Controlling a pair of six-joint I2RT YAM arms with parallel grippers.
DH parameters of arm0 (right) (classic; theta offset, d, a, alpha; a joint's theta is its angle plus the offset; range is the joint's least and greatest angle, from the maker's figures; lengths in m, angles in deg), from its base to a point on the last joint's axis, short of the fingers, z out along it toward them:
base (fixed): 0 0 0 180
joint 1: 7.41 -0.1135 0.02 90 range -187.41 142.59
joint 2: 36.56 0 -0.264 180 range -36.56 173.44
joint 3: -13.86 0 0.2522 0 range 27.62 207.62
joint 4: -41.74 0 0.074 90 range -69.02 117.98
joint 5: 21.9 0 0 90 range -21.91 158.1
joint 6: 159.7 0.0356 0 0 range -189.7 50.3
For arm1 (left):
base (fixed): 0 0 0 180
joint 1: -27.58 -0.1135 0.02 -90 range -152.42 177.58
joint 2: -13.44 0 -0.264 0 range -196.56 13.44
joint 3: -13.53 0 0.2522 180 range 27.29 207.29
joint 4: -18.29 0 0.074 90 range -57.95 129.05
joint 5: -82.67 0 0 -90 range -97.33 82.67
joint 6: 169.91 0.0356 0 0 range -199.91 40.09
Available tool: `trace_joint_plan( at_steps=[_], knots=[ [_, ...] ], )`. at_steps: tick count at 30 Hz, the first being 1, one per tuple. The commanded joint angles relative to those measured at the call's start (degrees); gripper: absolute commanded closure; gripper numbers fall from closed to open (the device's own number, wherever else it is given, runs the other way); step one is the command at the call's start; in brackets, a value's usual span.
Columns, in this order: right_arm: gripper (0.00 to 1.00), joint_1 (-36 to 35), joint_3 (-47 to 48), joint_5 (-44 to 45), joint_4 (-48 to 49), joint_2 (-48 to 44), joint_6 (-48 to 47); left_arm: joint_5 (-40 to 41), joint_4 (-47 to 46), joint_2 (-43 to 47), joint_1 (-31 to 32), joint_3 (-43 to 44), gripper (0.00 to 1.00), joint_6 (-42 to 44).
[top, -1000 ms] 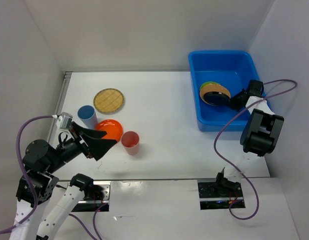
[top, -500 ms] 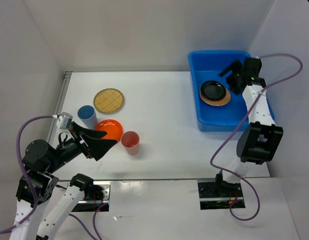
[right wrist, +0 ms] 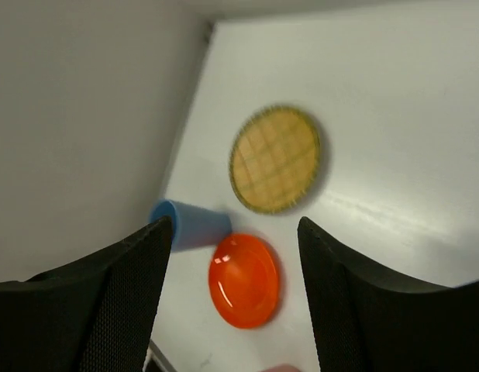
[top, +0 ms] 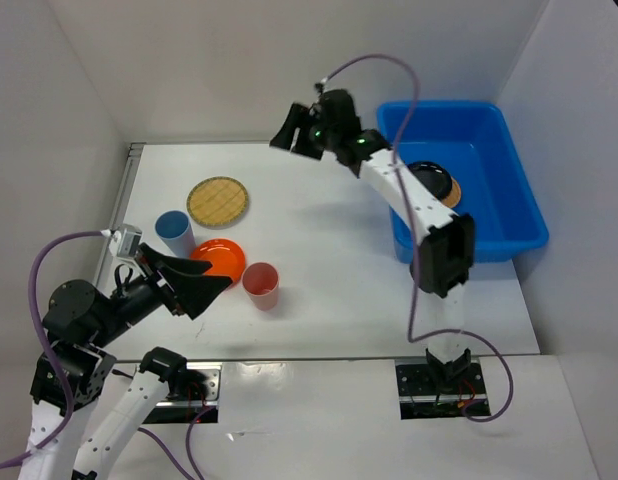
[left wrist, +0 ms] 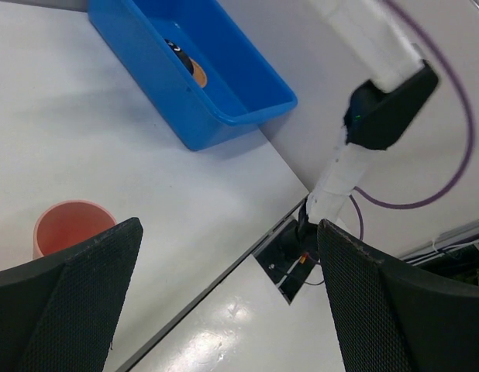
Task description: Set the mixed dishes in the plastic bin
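1. While the right arm stretches from the near right toward the far left of the white table (top: pixel 329 250), the right gripper (top: pixel 297 137) hangs above the tabletop w/ fingers spread wide and nothing betw. them.
2. R wrist view looks down on a round tan woven-look plate (right wrist: pixel 275 159) lying flat. A blue cup (right wrist: pixel 191 225) and a glossy round orange plate (right wrist: pixel 243 280) are near it, the cup just beside the orange plate.
3. The left gripper (top: pixel 204 283) is high at the near left, also wide open and empty. Its tips are over the near edge of the orange plate and far higher than the pink cup (top: pixel 261 285). They touch neither.
4. The pink cup stands upright, mouth up.
5. A large bright blue rectangular plastic bin (top: pixel 489 245) is at the table's far right.
6. Inside it a round black plate (top: pixel 436 180) rests on a second tan plate (top: pixel 452 198), whose rim shows at one side.
7. The tan woven-look plate, blue cup, orange plate & pink cup are all on the table's left half, well apart from the plastic bin.
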Motion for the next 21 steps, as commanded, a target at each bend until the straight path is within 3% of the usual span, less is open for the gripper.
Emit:
trace_joint_plan(
  at_steps=[1,6,11,17,19,21],
  knots=[
    [0.30,-1.3,0.0,-3.9,-1.9,8.4,1.4,1.7,-0.9,0.8,0.2,3.4,0.00,-1.5],
    [0.31,-3.1,5.5,-8.4,-0.6,19.7,2.6,4.6,-1.4,2.4,0.2,4.7,0.00,-2.0],
    [0.32,-5.4,18.9,-6.4,-8.7,31.4,2.1,5.2,-2.8,0.9,0.2,3.4,0.00,-2.0],
    [0.32,-6.0,25.3,-4.2,-12.1,36.8,1.6,6.6,-1.6,-0.5,0.2,1.7,0.00,-0.9],
    [0.32,-6.5,29.6,-5.6,-13.6,38.9,1.6,6.6,-1.6,-0.5,0.2,1.2,0.00,-0.9],
    [0.33,-6.5,40.1,-6.7,-16.6,44.6,2.1,6.6,-1.6,-0.5,0.2,1.2,0.00,-0.9]
  ],
)
